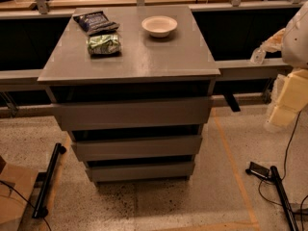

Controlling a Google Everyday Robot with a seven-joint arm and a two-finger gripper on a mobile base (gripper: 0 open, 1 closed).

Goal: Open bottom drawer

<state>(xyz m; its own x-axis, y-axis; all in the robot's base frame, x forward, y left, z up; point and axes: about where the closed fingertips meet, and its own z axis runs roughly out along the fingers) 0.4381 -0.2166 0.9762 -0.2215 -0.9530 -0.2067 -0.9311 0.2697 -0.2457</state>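
A grey cabinet (130, 57) stands in the middle of the camera view with three plain drawer fronts stacked below its top. The bottom drawer (140, 170) is the lowest and narrowest-looking panel, just above the speckled floor, and its front sits in line with the cabinet. My gripper (287, 100) shows as pale cream blocks at the right edge, hanging from the white arm (296, 32). It is well to the right of the cabinet, higher than the cabinet top, and touches nothing.
On the cabinet top are a white bowl (159, 25), a dark snack bag (95, 20) and a green snack bag (103, 43). Black poles lie on the floor at left (48, 179) and right (281, 196). A cardboard box (12, 196) sits bottom left.
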